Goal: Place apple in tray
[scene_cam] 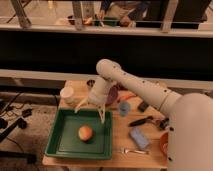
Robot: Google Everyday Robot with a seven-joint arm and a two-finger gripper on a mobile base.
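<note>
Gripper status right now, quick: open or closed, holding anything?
Gripper: open, holding nothing, above the tray; the apple lies in the tray.

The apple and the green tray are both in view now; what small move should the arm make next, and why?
Probably raise the pincer straight up, away from the tray. The apple rests on the tray floor, and the pincer hangs open just above it, apparently apart from it, so the placing looks done. A straight lift seems least likely to knock the apple.
</note>
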